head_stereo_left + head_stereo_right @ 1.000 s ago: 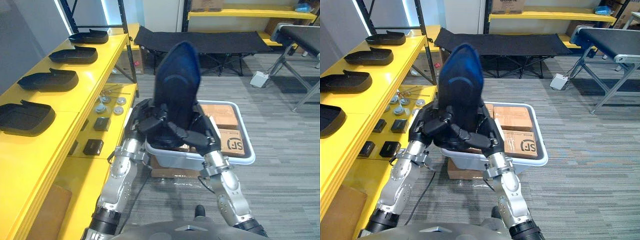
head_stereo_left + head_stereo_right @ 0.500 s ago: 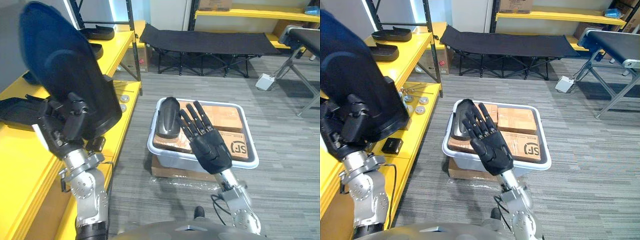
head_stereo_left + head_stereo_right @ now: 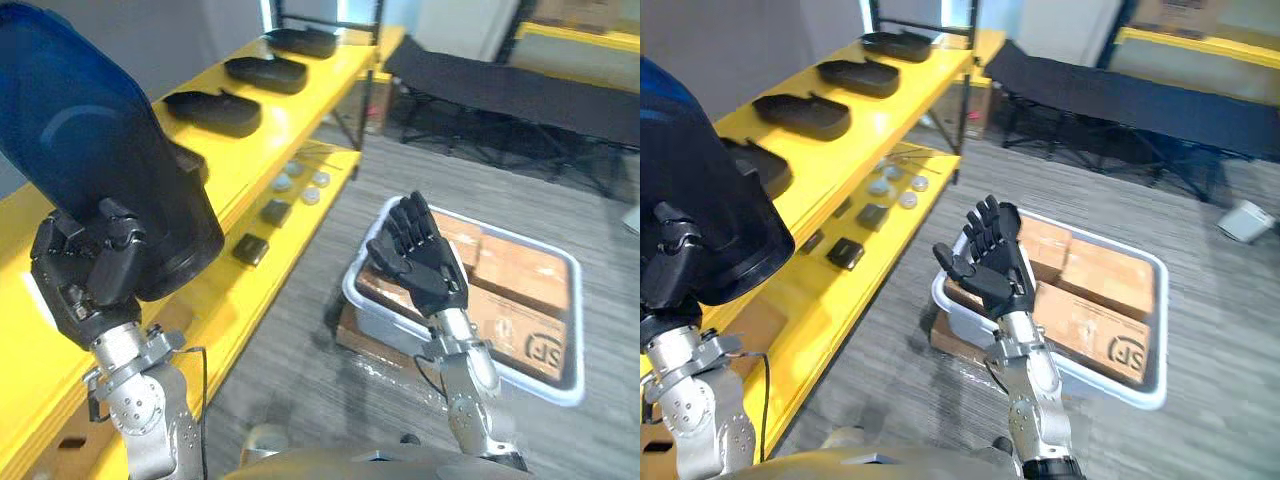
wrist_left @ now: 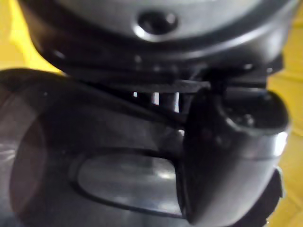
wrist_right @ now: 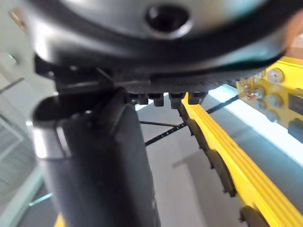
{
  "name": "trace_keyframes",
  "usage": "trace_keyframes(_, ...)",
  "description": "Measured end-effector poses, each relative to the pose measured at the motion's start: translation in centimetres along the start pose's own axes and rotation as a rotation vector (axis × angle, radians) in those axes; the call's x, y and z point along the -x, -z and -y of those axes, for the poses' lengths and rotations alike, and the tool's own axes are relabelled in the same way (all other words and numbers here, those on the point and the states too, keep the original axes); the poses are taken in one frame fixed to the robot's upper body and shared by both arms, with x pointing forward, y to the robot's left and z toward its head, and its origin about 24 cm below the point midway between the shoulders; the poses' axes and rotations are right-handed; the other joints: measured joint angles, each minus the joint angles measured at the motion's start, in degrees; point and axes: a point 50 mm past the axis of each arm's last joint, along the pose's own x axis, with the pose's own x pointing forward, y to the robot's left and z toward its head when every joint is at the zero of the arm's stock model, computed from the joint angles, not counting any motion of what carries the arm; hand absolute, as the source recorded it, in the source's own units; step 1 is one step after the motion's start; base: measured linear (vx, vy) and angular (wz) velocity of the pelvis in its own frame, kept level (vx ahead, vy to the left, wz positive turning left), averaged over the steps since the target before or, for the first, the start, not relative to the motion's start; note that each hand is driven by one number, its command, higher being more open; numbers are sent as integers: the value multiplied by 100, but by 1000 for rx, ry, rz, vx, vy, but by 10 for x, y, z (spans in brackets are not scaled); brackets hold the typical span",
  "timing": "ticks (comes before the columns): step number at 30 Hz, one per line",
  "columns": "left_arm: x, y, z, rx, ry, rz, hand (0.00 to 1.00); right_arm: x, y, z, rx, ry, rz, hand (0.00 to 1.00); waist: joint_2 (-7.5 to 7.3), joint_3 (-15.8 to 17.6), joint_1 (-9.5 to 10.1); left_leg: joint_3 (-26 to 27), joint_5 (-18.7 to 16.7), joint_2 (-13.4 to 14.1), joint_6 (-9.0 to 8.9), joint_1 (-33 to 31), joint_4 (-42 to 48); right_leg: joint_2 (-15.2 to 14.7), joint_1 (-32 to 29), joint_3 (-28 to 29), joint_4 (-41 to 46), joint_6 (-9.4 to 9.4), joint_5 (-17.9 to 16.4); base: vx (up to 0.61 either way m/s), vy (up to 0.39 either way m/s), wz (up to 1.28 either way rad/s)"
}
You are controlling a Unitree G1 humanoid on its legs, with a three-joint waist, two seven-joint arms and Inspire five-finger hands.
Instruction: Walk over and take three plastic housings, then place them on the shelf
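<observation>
Black plastic housing [image 3: 100, 165] gripped tight in the left hand [image 3: 88, 285], yellow shelf [image 3: 880, 115] right behind it. Right hand [image 3: 420, 265] is spread wide open, grey bin [image 3: 1162, 330] just below.

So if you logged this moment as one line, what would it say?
left hand: shut on dark housing, raised beside yellow shelf | right hand: open, empty | shelf: other housings lying on it
</observation>
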Motion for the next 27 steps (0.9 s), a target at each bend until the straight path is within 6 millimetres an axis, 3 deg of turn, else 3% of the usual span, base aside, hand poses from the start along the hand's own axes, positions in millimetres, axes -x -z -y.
trace_keyframes(3, 10, 3, -18, -45, -38, -70, 0, -2, -2, 2, 28, 30, 8, 100, -7, 3, 112, -110, 2, -22, 0, 20, 0, -20, 109, -129, 38, 34, -87, 20, 31, 26)
trace_keyframes(7, 19, 7, -27, -84, -26, -138, 0, -2, -4, 6, 64, 63, 8, 100, -3, 10, 157, -125, -7, -31, 28, 19, 8, -46, 144, -178, 149, 28, -243, 0, 37, 9)
trace_keyframes(12, 19, 9, -18, -68, 58, -157, 0, -1, -11, 10, 97, 115, 39, 100, -6, 17, 155, -199, 154, -78, 74, -154, 12, -95, 212, -479, 201, 50, -310, 3, 28, 33)
trace_keyframes(14, 18, 4, -16, -69, 72, -136, 0, 0, -11, 14, 116, 150, 39, 100, 7, 27, 157, -230, 159, -93, 83, -187, 17, -170, 151, -477, 523, 124, -569, 17, 28, 34)
trace_keyframes(16, 15, -1, -12, -62, 105, -109, 0, 9, -16, 19, 109, 184, 55, 100, -9, 20, -11, -416, 146, -244, 109, -437, 202, -174, -95, 213, 1191, 195, -1252, 17, 5, 101)
trace_keyframes(18, 11, -6, -5, -53, 184, -83, 0, 30, -28, 32, 147, 257, 79, 100, -62, 25, -355, -1020, 59, -773, 215, -790, 659, -15, -252, 1498, 1950, -103, -2073, 36, -20, 171)
trace_keyframes(20, 7, -5, 5, -23, 246, -65, 0, 47, -32, 47, 176, 334, 70, 100, -16, 24, -518, -1501, 107, -999, 239, -845, 735, 23, -404, 2258, 2656, -241, -2069, 98, 59, 157)
trace_keyframes(21, 2, -6, 15, 2, 295, -46, 0, 56, -32, 53, 173, 359, 62, 100, -28, 31, -513, -1673, 162, -1065, 254, -869, 737, 57, -505, 2426, 2962, -330, -2117, 84, 70, 127)
trace_keyframes(23, 0, -8, 18, 8, 320, -34, 0, 54, -33, 50, 165, 319, 75, 100, -151, 37, -459, -1679, 181, -1193, 236, -1002, 930, 41, -332, 2422, 2839, -517, -2338, 20, -31, 62)
trace_keyframes(27, 8, -1, 27, 44, 345, -86, 0, 33, -41, 34, 198, 183, 149, 100, -10, 325, -433, -1301, 295, -1070, 187, -1251, 1196, 173, 31, 2107, 2331, -306, -2598, -134, -29, 37)
